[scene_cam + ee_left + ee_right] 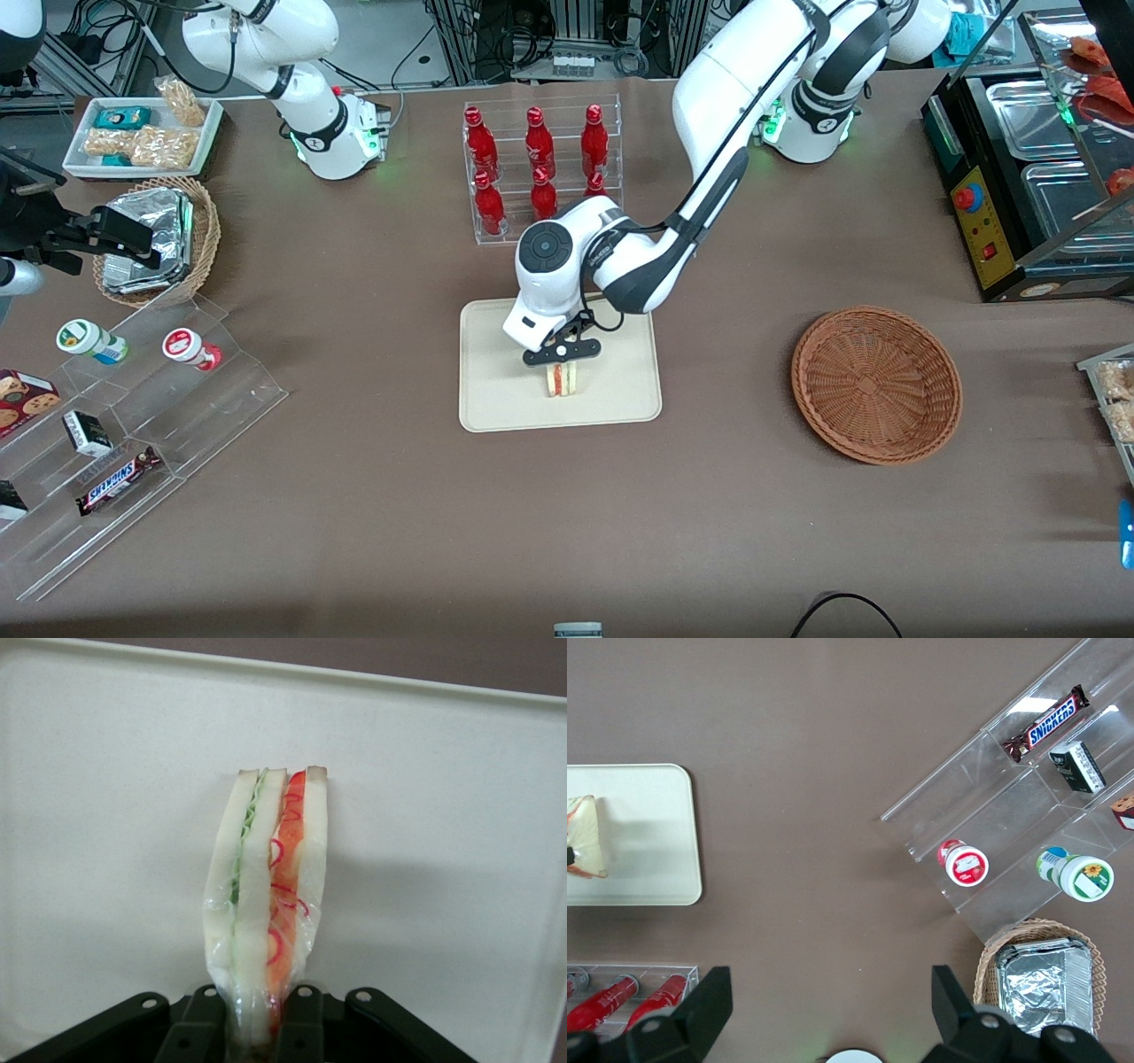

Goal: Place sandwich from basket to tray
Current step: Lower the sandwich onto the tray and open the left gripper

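The brown surface (354,496) is carrying everything. At the centre of the front frame the tray (611,399) is lying flat, and at the right the basket (875,384) is sitting empty. Above the tray the pincer (560,361) is clamping the sandwich (560,379), which is hanging upright at the tray's middle.

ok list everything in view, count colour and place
sandwich: 1, white with red and green filling, upright on the tray, in the claw
tray: 1, cream, table middle
basket: 1, brown, toward the working arm's end
bottles: 6, red, clear rack farther from the camera than the tray
foil packets: silver, small basket toward the parked arm's end
snickers: 1, brown, clear stand
claw: 1, black, over the tray, shut on the sandwich
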